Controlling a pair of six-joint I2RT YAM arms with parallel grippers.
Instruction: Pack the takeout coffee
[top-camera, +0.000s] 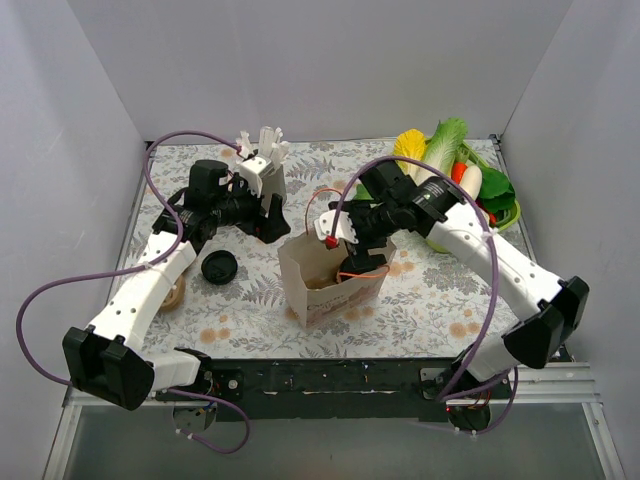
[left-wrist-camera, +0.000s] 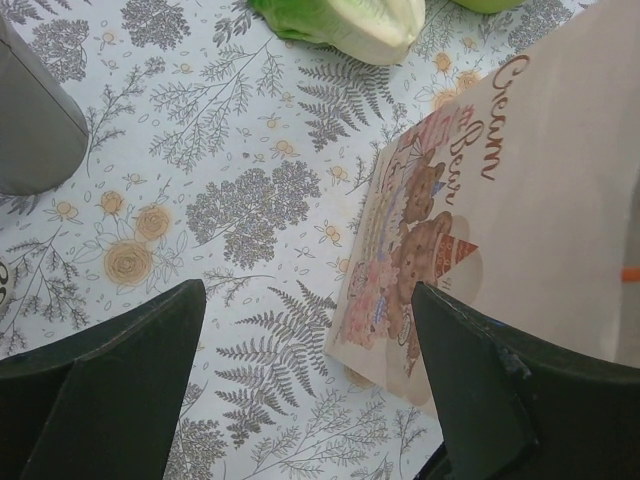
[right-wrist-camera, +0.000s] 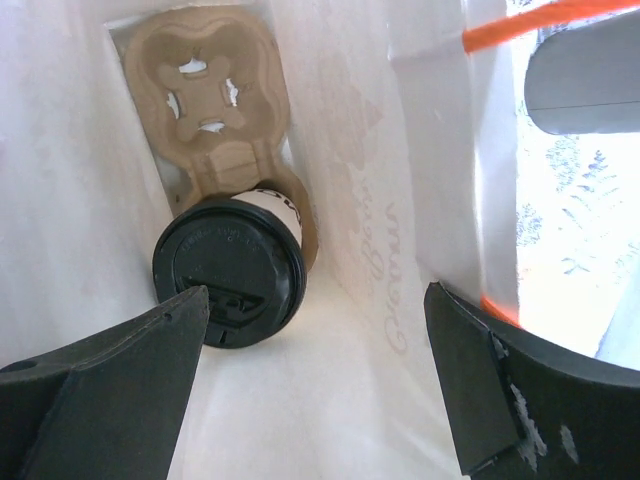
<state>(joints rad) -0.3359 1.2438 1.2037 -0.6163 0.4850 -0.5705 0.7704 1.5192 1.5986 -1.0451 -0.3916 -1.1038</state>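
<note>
The takeout coffee, a cream cup under a black lid, sits inside the paper bag in one pocket of a brown cardboard carrier. My right gripper hangs in the bag's mouth, open and holding nothing. Its left fingertip overlaps the lid's lower edge in the right wrist view. My left gripper is open over the flowered cloth just left of the bag, which bears a bear print. It stands near the bag's far left corner.
A loose black lid lies left of the bag. White items stand at the back. Toy vegetables fill a bowl at the back right, with a cabbage close by. The bag's orange handle hangs by my right finger.
</note>
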